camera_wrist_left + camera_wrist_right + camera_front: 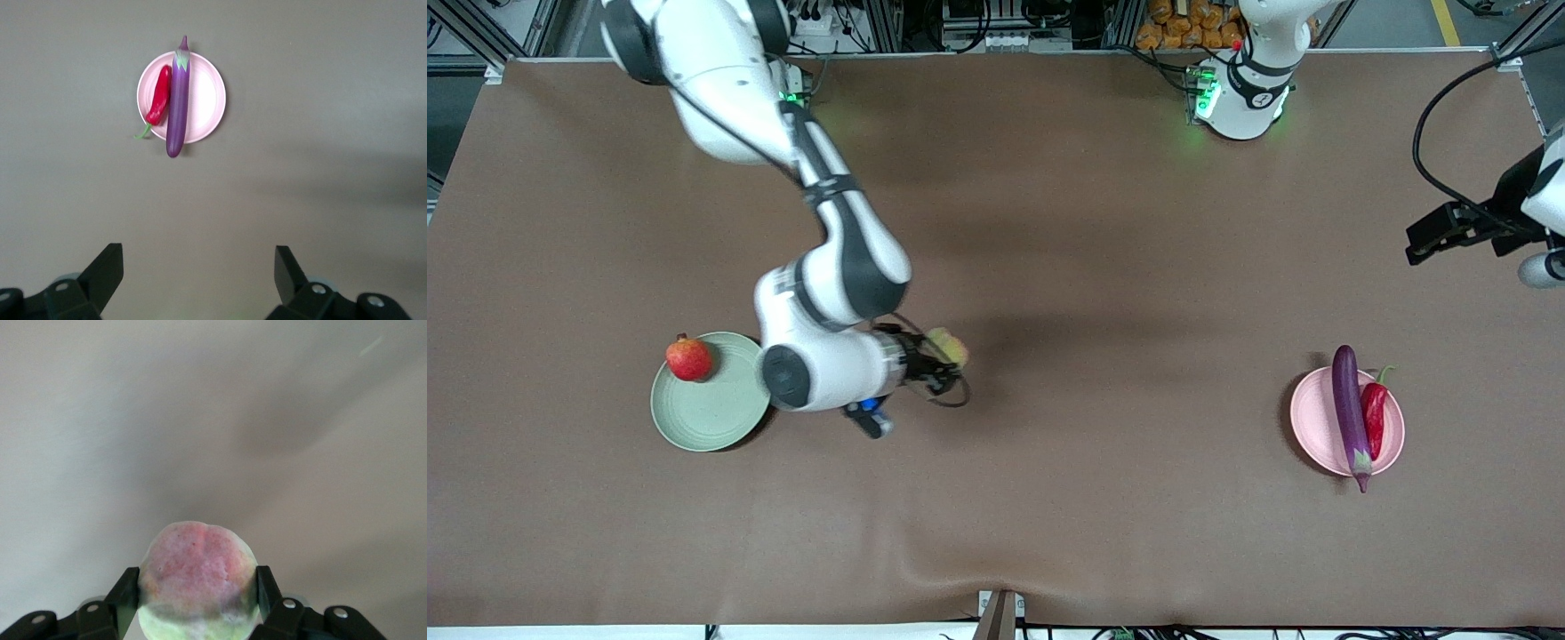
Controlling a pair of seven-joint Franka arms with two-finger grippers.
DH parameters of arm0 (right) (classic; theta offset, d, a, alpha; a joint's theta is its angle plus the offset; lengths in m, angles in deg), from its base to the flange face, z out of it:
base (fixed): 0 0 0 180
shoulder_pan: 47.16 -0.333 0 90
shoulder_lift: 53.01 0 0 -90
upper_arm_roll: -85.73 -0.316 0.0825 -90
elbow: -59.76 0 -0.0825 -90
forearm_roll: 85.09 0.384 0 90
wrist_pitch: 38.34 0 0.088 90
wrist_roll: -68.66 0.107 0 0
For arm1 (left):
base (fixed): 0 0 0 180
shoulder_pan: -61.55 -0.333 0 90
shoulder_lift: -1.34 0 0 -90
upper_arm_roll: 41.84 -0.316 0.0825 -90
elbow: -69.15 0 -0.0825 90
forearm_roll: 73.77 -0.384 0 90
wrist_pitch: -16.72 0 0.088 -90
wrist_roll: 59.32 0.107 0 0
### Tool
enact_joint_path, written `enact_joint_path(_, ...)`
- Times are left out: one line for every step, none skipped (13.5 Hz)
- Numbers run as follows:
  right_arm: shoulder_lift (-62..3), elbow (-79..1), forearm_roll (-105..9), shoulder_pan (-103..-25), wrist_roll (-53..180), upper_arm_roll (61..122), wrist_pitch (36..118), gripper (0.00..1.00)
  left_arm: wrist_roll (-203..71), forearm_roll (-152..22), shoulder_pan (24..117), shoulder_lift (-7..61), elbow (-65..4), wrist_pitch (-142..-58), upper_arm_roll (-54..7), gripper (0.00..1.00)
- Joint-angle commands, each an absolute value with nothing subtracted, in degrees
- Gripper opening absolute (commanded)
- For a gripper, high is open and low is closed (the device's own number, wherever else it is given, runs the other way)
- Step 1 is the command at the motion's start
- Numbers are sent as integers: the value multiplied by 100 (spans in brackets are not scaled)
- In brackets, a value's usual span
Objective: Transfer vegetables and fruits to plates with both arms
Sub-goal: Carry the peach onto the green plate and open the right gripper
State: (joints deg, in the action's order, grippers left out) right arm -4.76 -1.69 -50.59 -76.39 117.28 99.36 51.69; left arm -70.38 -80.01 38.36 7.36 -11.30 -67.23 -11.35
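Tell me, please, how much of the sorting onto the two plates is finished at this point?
Done: eggplant and chili pepper lie on the pink plate; the red fruit sits on the green plate. In hand: the right gripper is shut on the yellowish-pink fruit. Left: placing it on a plate. The left gripper waits open.

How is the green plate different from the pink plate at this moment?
The green plate holds one red fruit at its rim; the pink plate holds an eggplant and a chili pepper. The green plate lies toward the right arm's end, the pink toward the left arm's. Both are round and shallow.
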Motion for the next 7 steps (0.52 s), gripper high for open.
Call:
enact_joint_path(-510, -176, -5519, -6986, 9959, 10118, 4185, 0, -7004, -7861, 4253, 417, -1346, -6634, -1535, 100)
enact_joint_path(-511, -176, -5599, -6696, 9264, 10189, 4104, 0, -7004, -7852, 4840, 364, -1398, -6642, -2191, 100)
enact_joint_path(-511, -185, -5817, -6536, 8726, 10329, 4086, 0, -6987, -7834, 5368, 302, -1495, -6651, -2772, 100)
enact_joint_path(-511, -185, -6098, -6439, 8207, 10418, 4085, 0, -6987, -7826, 5721, 241, -1635, -6677, -3108, 100)
enact_joint_path(-511, -220, -6214, -6351, 7750, 10453, 4085, 0, -6987, -7825, 6038, 153, -1819, -6773, -3399, 100)
enact_joint_path(-476, -264, -6223, -6185, 7501, 10480, 4111, 0, -6987, -7825, 6441, 65, -1969, -6879, -3845, 100)
enact_joint_path(-441, -281, -6206, -6018, 7325, 10480, 4138, 0, -6987, -7808, 6585, -32, -2101, -6958, -4041, 100)
